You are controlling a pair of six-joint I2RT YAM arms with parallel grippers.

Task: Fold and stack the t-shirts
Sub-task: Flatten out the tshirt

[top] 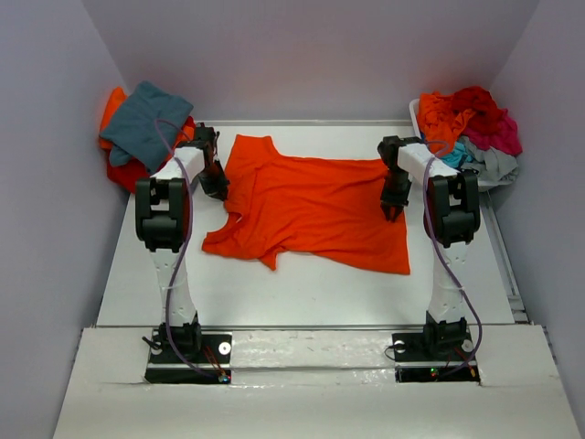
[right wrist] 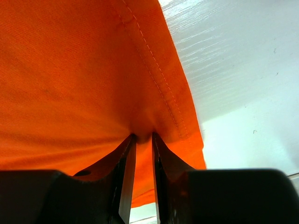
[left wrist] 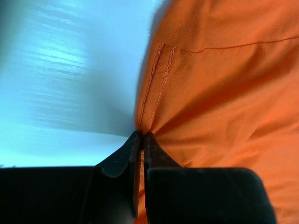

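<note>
1. Top external view: the orange shirt (top: 311, 206) is spread mostly flat in the middle of the table (top: 302, 293), a bit rumpled at its 7 o'clock corner.
2. The left gripper (top: 218, 186) is at the shirt's 9 o'clock edge. The left wrist view shows it clenched on the stitched hem (left wrist: 156, 84), with orange cloth sandwiched between the tips.
3. The right gripper (top: 394, 206) is at the shirt's 3 o'clock edge. Its wrist view shows the fingers slightly open on the cloth right beside the stitching.
4. At the table's 10 o'clock, a teal-grey shirt (top: 146, 123) is lying on top of some orange-red ones.
5. At 2 o'clock there's a white bin (top: 414, 112) holding a heap (top: 471, 123) of orange, red, magenta, turquoise and grey shirts.
</note>
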